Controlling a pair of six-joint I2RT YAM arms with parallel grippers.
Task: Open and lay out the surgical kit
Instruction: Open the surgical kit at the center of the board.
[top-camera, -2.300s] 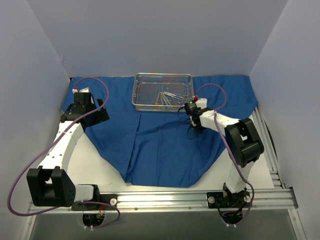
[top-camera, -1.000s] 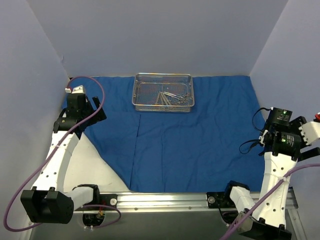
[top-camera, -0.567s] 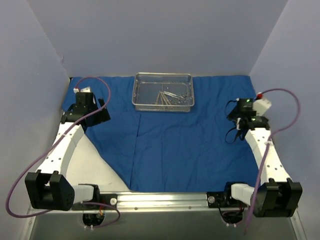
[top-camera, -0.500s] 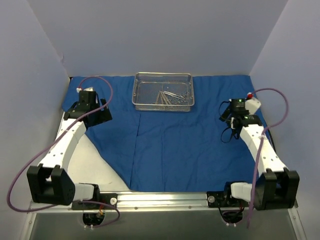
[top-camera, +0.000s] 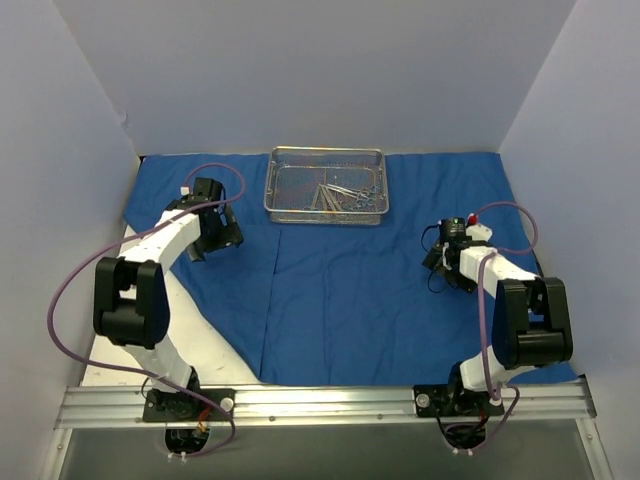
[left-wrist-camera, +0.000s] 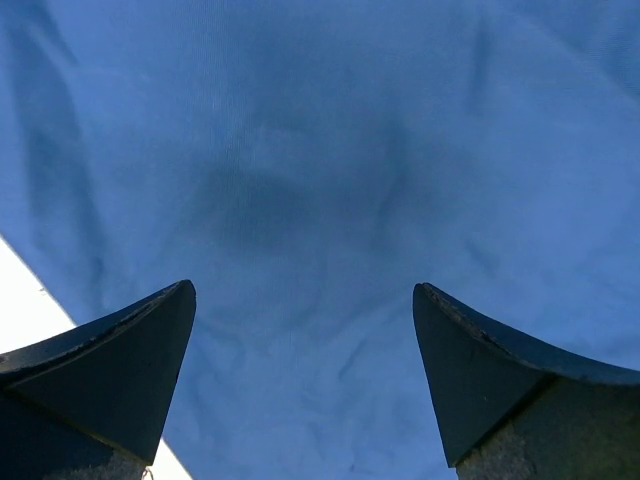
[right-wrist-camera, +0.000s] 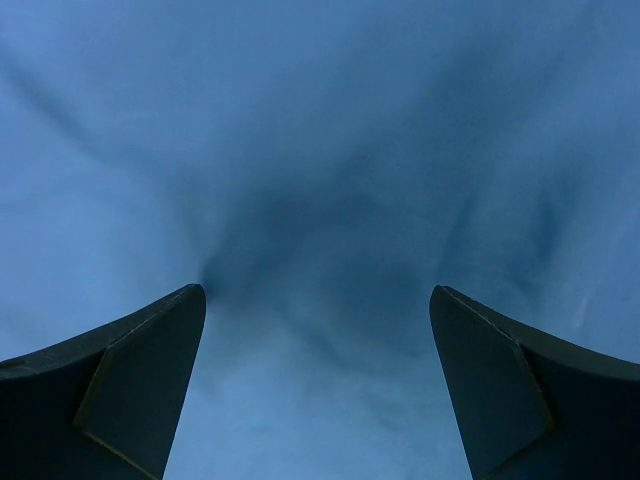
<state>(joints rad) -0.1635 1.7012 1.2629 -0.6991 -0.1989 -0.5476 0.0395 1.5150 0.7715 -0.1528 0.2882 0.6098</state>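
Your left gripper is hanging just above the blue cloth with its 2 fingers spread wide, gripping nothing. A sliver of white table is showing at the lower left of its wrist view. Your right gripper is also standing spread apart and empty, pointing down at the cloth on the right side. The cloth is lying opened out over the table. The wire tray is sitting on the cloth at the far middle, well apart from both grippers. The steel instruments are lying bunched in the tray's right half, too small to count.
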